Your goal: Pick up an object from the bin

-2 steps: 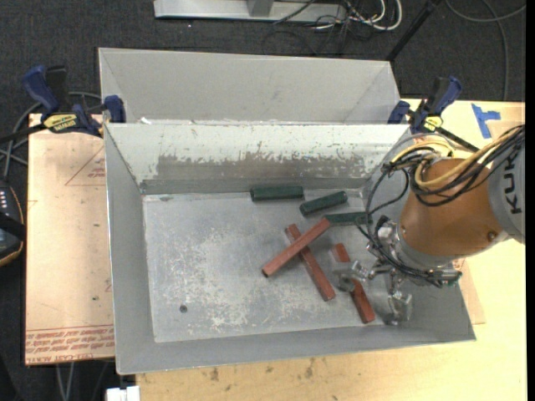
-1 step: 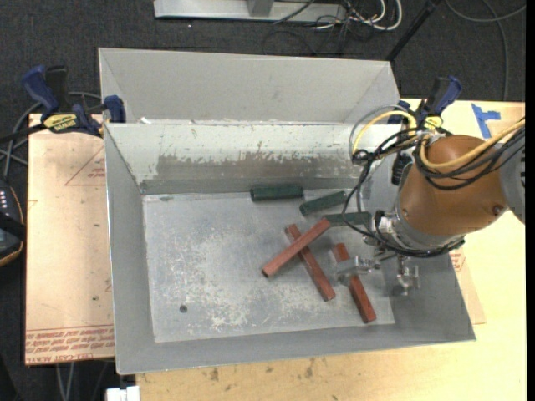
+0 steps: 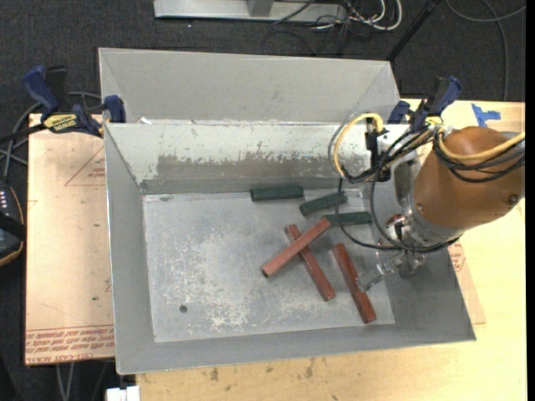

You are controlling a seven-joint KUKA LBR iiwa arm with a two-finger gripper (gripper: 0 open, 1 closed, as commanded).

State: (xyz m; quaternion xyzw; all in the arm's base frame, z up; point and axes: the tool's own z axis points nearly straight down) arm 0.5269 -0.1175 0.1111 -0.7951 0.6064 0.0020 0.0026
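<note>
1. Stance: I am hanging my gripper low at the right side of the bin, under my orange cover. I cannot tell whether it is open or closed.
2. Nearest to me is lying a red stick, flat on the floor just beside my tip, on its left. I am not seeing it gripped, and I cannot tell whether I am touching it.
3. Its long axis is running from up-left to down-right, almost alongside me, so I am judging that the coming grasp is depending on closing across its narrow width, not along its length.
4. Further left, two crossed sticks of the same red are lying one over the other, apart from the near one.
5. Beyond my tip, towards the back wall, three green sticks are lying loosely in a row.
6. Nothing is being lifted yet; the pick is looking unstarted.
</note>
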